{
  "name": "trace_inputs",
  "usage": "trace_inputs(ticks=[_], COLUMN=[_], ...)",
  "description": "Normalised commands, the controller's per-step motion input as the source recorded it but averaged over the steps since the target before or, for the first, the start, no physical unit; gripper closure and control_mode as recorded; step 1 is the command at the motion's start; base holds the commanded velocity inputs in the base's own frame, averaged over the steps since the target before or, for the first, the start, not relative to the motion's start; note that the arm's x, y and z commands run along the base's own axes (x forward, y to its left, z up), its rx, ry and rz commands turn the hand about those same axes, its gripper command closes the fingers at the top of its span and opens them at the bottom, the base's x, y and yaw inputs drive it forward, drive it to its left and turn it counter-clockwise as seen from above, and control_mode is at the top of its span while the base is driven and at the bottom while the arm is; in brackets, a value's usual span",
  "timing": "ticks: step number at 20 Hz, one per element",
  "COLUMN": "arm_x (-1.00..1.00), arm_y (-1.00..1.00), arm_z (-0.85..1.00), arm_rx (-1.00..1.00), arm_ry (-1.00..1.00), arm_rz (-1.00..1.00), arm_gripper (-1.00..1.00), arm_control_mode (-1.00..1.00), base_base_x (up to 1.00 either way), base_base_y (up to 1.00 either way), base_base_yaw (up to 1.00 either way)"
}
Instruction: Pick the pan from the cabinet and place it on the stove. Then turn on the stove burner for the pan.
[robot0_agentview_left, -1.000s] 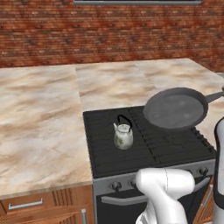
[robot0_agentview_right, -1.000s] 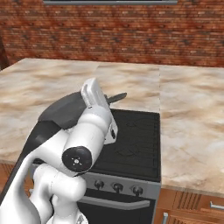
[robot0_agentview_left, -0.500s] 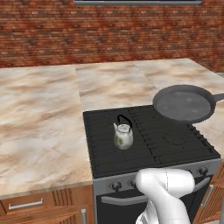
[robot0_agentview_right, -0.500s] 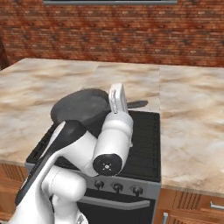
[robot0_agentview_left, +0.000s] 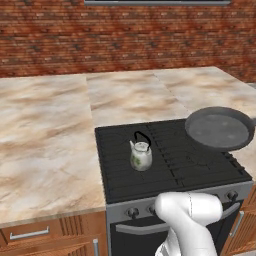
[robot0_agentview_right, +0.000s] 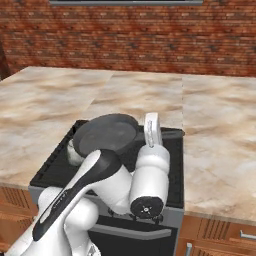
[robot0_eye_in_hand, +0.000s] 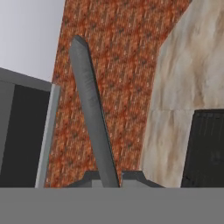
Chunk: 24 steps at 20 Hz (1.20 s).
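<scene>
The pan (robot0_agentview_left: 219, 129), round and dark grey, hangs level a little above the right side of the black stove (robot0_agentview_left: 170, 165). In the right base view the pan (robot0_agentview_right: 107, 134) sits over the stove (robot0_agentview_right: 170, 165) behind my white arm, its handle running to my gripper (robot0_agentview_right: 151, 136). The hand view looks along the grey pan handle (robot0_eye_in_hand: 92, 113), which rises from between the tips of my gripper (robot0_eye_in_hand: 109, 177), shut on it. Wooden cabinets are in view below the counter.
A small whitish kettle (robot0_agentview_left: 141, 155) stands on the stove's left-centre grate. Round knobs (robot0_agentview_left: 132, 212) line the grey stove front. Marble counter (robot0_agentview_left: 45, 145) flanks the stove on both sides, with a brick wall (robot0_agentview_left: 125, 35) behind. Wooden drawers (robot0_agentview_left: 30, 235) sit below.
My arm has swung to the right, carrying the pan rightward and a little lower over the stove. The pan has levelled out. The kettle has not moved.
</scene>
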Motion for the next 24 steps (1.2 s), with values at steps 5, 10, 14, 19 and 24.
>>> trace_inputs(ticks=[5, 10, 14, 19, 24], arm_x=[0.08, 0.35, 0.47, 0.4, 0.24], arm_y=[-0.33, -0.21, -0.06, 0.0, 0.0], arm_z=[-0.66, -0.51, -0.24, -0.34, -0.41], arm_rx=[-0.02, -0.06, -0.11, -0.14, -0.14], arm_ry=[-0.05, -0.02, 0.0, 0.0, 0.0], arm_rz=[0.0, -0.02, -0.06, -0.03, 0.0], arm_gripper=[1.0, 1.0, 1.0, 1.0, 1.0], arm_control_mode=[-1.0, -1.0, -1.0, -1.0, -1.0], base_base_x=[0.0, 0.0, 0.0, 0.0, 0.0], base_base_y=[0.0, 0.0, 0.0, 0.0, 0.0], base_base_yaw=[0.0, 0.0, 0.0, 0.0, 0.0])
